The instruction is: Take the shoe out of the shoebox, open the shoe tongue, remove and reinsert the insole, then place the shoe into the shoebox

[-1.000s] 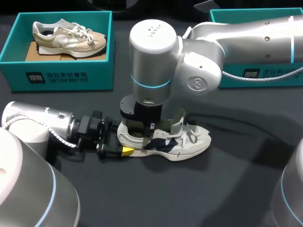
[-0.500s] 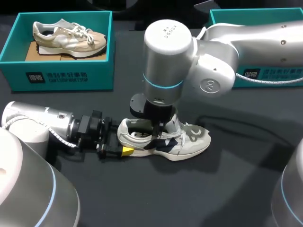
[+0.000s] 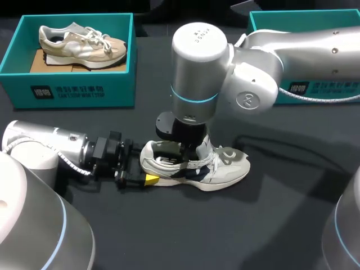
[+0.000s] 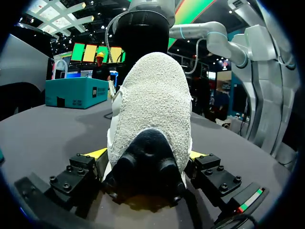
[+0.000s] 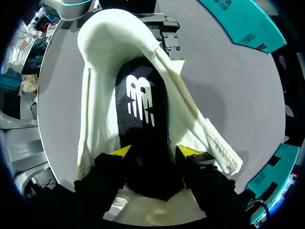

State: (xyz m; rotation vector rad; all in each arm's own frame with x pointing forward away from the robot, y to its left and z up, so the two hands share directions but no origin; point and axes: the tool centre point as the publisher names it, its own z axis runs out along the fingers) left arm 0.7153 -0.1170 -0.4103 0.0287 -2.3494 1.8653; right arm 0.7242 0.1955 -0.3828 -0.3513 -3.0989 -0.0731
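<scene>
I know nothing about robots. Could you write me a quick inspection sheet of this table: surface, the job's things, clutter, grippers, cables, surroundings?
Surface: dark grey matte table.
Job's things: white fabric sneaker with navy trim standing on its sole on the table; black insole with a white logo lying inside it; teal cardboard shoebox at the back right, its inside hidden by the right arm.
Clutter: second open teal shoebox at the back left, holding a beige sneaker.
Grippers: left gripper shut on the white sneaker's heel; right gripper down in the shoe's opening over the insole, grip unclear.
Cables: white ribbed cable along the left arm; a like one along the right arm.
Surroundings: exhibition hall with people and bright screens.
</scene>
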